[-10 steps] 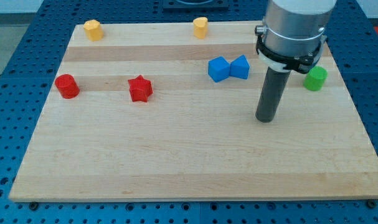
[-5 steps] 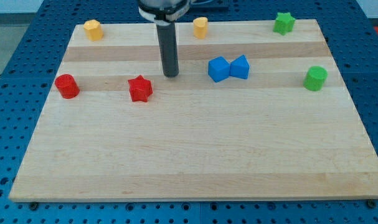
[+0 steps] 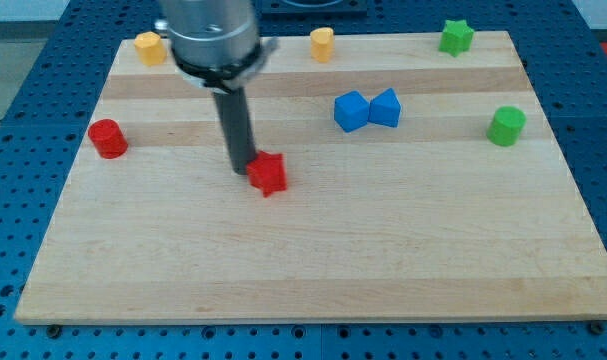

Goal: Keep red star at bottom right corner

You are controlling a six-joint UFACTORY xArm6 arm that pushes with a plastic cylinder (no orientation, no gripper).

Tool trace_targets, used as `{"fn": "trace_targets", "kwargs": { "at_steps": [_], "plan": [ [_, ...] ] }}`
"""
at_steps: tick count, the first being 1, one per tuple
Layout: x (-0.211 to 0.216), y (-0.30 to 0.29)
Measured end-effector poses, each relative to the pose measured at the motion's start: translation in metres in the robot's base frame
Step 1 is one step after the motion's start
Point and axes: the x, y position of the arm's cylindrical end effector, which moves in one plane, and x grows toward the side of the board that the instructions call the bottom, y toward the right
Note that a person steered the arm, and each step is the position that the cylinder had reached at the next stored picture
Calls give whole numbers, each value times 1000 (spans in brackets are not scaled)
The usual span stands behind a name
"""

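My tip (image 3: 241,167), the lower end of a straight dark rod tool with nothing to open or close, touches the upper left side of the red star-shaped block (image 3: 268,174), left of the middle of the pale wooden desk (image 3: 313,270). The star lies well apart from the near right corner. To do this push well, I judge the tip should stay behind the star on its far left side, steering diagonally. The desk between the star and that corner is open. Two blue blocks (image 3: 368,110) touching each other, and a green cylinder (image 3: 506,126), sit farther back. A red cylinder (image 3: 108,138) lies left.
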Motion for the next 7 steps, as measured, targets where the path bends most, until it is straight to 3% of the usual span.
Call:
{"fn": "trace_targets", "kwargs": {
  "at_steps": [2,3,4,7],
  "plan": [
    [67,106],
    [82,117],
    [90,81],
    [97,261]
  ]
}}
